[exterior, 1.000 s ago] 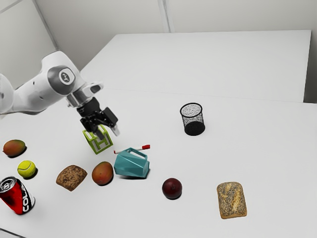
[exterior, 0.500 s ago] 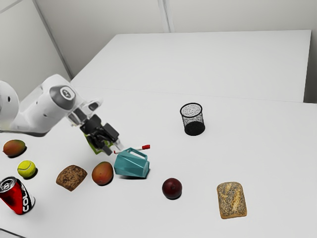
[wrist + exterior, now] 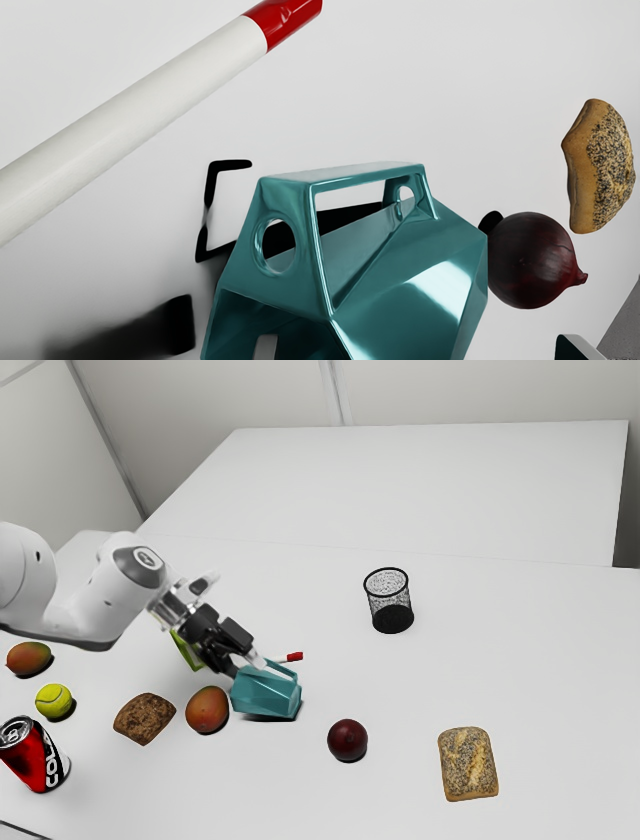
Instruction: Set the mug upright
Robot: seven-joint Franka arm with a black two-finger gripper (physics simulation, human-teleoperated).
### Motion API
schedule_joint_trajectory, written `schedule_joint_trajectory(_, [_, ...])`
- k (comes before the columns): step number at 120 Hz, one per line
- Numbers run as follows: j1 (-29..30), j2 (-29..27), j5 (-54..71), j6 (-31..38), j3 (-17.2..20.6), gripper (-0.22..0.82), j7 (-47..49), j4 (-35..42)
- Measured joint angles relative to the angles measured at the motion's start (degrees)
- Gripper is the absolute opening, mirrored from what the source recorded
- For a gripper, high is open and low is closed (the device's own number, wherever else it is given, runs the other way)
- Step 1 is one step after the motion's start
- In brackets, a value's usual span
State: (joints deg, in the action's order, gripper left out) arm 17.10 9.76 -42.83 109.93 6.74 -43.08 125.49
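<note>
The teal faceted mug lies on its side on the table, its handle uppermost and its mouth toward the arm. My gripper is low at the mug's mouth end, beside the handle. In the wrist view the mug is large, with its handle loop and part of its dark mouth visible. There the gripper stands open: one fingertip overlaps the mouth, the other is off past the mug's far side. Whether either finger touches the mug cannot be told.
A red-capped white marker lies near the handle. Around the mug are a mango, a dark red onion and a green block behind the gripper. Farther off stand a mesh cup and seeded bread.
My gripper has come down and toward the exterior view's right, from above the green block to the mug's mouth end. The mug has not visibly moved.
</note>
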Motion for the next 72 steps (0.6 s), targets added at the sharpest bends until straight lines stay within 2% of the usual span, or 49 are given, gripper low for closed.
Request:
schedule_joint_trajectory(22, [0.38,-0.24,-0.72,-0.42,0.08,0.5,-1.32,0.67])
schedule_joint_trajectory(59, [0.29,-0.81,-1.26,-2.54,0.28,0.18,-2.82,1.0])
schedule_joint_trajectory(72, [0.15,-0.8,-1.54,-2.93,0.3,0.1,-3.18,1.08])
